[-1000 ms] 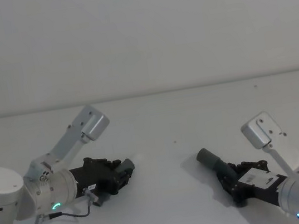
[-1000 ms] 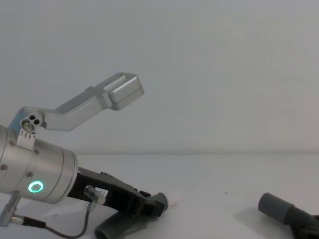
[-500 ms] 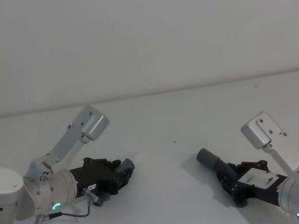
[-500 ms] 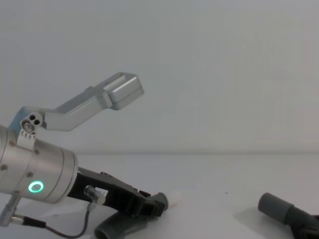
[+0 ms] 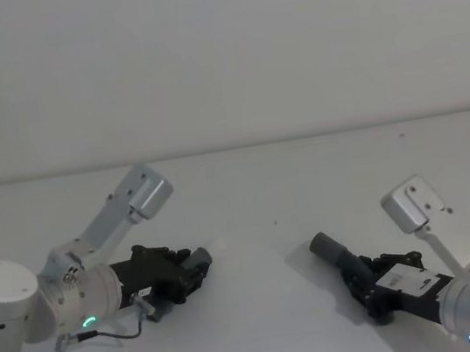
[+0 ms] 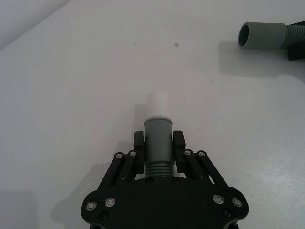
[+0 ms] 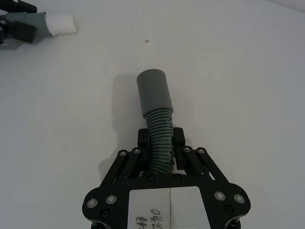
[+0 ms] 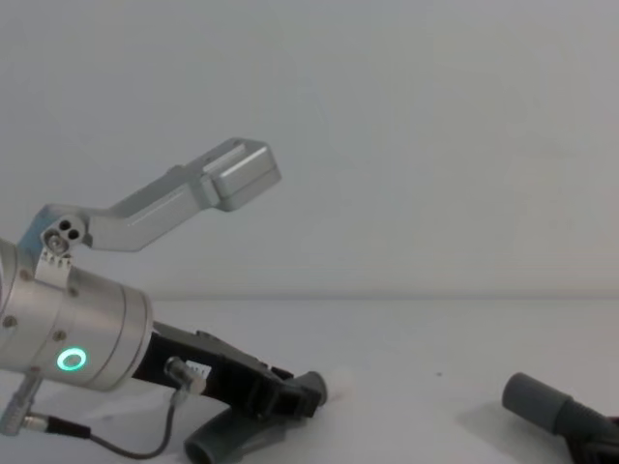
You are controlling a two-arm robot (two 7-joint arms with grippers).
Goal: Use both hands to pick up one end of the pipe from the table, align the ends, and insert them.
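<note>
- Clenching the left gripper [image 6: 158,143] on the white-tipped end [image 6: 157,125], well left of the plain grey cuff [image 7: 153,93].
- Clasping the pipe [image 7: 159,128] just behind that cuff in the right gripper [image 7: 161,142].
- Barely shifting since a moment ago; probably still lining up, ends staying apart.

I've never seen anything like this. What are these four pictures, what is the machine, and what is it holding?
It is a robot with two arms, each ending in a black gripper that works like a hand. One picture looks down from its head and one looks across from its chest. The other two come from small cameras on its wrists. Under the arms is a white table. The thing being handled is a grey bendy pipe. The left gripper is shut on the pipe's white-tipped end. The right gripper is shut on the ribbed part just behind the plain grey end. The two ends are apart, not yet joined.
</note>
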